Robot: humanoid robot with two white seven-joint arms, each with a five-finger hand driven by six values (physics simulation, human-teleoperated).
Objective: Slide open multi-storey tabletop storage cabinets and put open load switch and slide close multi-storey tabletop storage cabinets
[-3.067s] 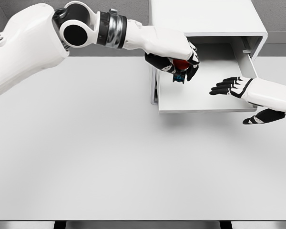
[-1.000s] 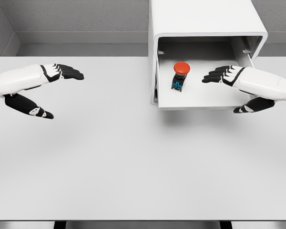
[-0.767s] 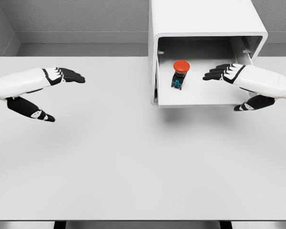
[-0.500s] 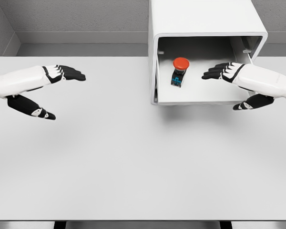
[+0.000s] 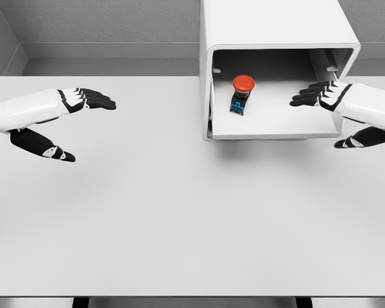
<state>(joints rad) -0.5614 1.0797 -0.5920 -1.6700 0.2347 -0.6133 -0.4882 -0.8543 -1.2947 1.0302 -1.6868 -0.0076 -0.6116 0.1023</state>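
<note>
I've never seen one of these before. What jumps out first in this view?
The red-capped load switch stands in the pulled-out drawer of the white cabinet at the table's far right. The right hand hovers at the drawer's right end with fingers spread. The left hand floats open over the table's left side.

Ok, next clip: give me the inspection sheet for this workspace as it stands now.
Surface: white table, bare in front of the cabinet.
Job's things: storage cabinet at the back, drawer partly slid out; red-capped switch standing in it.
Clutter: nothing seen.
Hands: left hand open over the table's left side; right hand open at the drawer's right end, holding nothing.
Cables: nothing seen.
Surroundings: grey wall behind.
</note>
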